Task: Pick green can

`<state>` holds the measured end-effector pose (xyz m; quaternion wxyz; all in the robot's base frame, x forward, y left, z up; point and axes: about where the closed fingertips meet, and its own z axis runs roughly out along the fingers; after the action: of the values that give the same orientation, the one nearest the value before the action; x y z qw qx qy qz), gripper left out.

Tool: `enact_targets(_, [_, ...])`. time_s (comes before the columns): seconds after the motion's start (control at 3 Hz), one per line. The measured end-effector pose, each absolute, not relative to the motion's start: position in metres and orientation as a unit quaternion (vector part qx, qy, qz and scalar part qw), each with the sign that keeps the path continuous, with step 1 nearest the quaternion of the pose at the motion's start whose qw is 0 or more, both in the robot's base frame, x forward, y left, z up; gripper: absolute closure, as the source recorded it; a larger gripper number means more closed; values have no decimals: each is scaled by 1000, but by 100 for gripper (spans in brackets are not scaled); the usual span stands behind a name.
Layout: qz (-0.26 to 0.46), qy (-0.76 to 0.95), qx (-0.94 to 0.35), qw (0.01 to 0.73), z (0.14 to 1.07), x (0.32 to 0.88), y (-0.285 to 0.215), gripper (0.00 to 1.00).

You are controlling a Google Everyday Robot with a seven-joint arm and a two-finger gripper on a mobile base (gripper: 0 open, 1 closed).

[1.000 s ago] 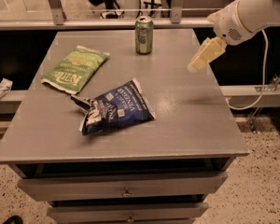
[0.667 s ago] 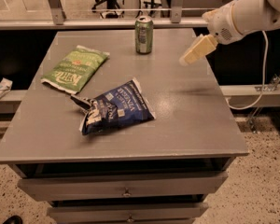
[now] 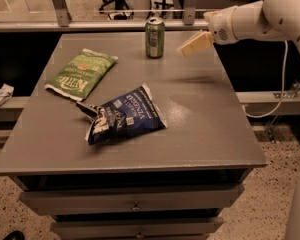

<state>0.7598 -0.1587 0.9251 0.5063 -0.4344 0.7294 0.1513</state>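
Observation:
The green can (image 3: 154, 37) stands upright near the far edge of the grey table (image 3: 200, 129), its silver top showing. My gripper (image 3: 194, 44) hangs above the table just right of the can, a short gap away and at about the can's height. Its pale fingers point left toward the can. The white arm (image 3: 255, 16) reaches in from the upper right.
A flat green chip bag (image 3: 81, 74) lies at the table's left. A crumpled dark blue chip bag (image 3: 122, 115) lies in the middle. Drawers sit under the table's front edge. A metal rail runs behind the table. A cable hangs at the right.
My gripper has moved left and a little toward the far edge, nearing the can. The can and both bags have not moved.

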Motion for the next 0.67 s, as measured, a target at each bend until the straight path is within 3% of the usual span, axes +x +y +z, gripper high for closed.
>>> enact_targets(0.67, [220, 696, -432, 529, 917, 794, -102, 0])
